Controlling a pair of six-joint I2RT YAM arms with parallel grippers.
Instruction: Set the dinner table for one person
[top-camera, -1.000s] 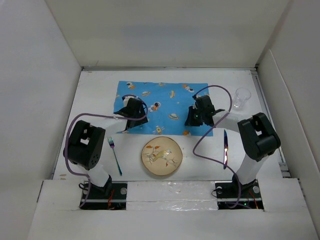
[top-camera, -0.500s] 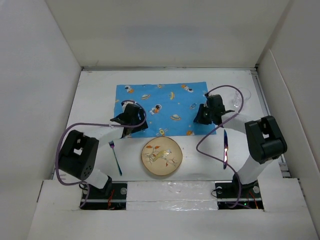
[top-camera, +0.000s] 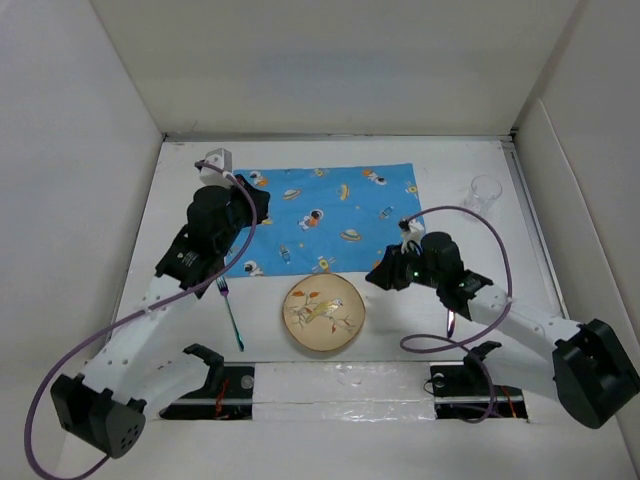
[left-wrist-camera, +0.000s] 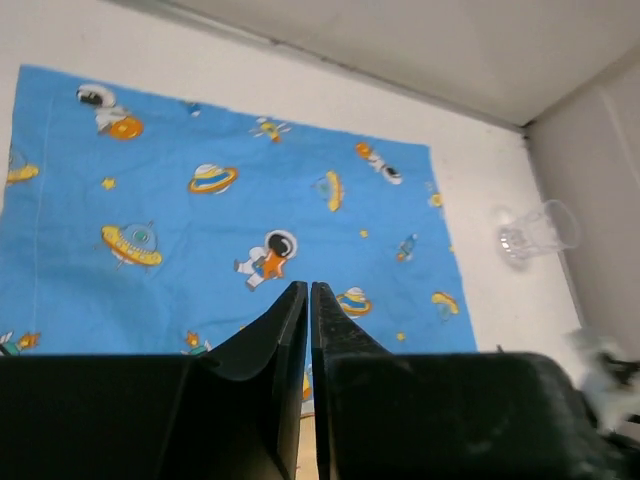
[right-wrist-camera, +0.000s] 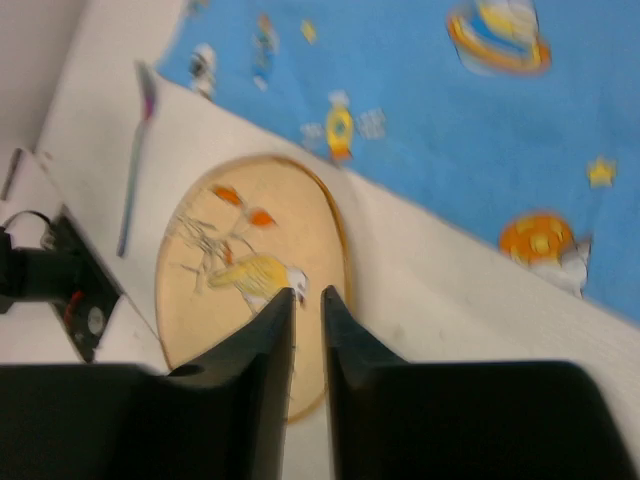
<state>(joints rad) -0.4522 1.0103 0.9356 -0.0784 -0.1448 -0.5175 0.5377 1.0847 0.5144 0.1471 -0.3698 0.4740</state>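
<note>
On the white dinner table (top-camera: 450, 165) lies a blue astronaut-print mat (top-camera: 330, 215), spread flat. Near its front edge sits a bird-painted plate (top-camera: 323, 313), with a fork (top-camera: 230, 312) to its left. A knife (top-camera: 452, 295) lies to its right, partly under the right arm. My left gripper (top-camera: 250, 208) is over the mat's (left-wrist-camera: 200, 220) far left part, shut and empty (left-wrist-camera: 308, 285). My right gripper (top-camera: 385, 275) hovers at the plate's (right-wrist-camera: 250, 300) right side. Its jaws (right-wrist-camera: 307, 292) are slightly apart with nothing between them.
A clear glass (top-camera: 484, 195) stands on the table right of the mat, also seen in the left wrist view (left-wrist-camera: 530, 232). The fork (right-wrist-camera: 135, 170) shows in the right wrist view. White walls enclose the table on three sides. Purple cables loop beside both arms.
Both grippers have left the mat's near edge. The left one rose toward the far left and shut. The right one rose to the plate's right side, its jaws parting slightly.
</note>
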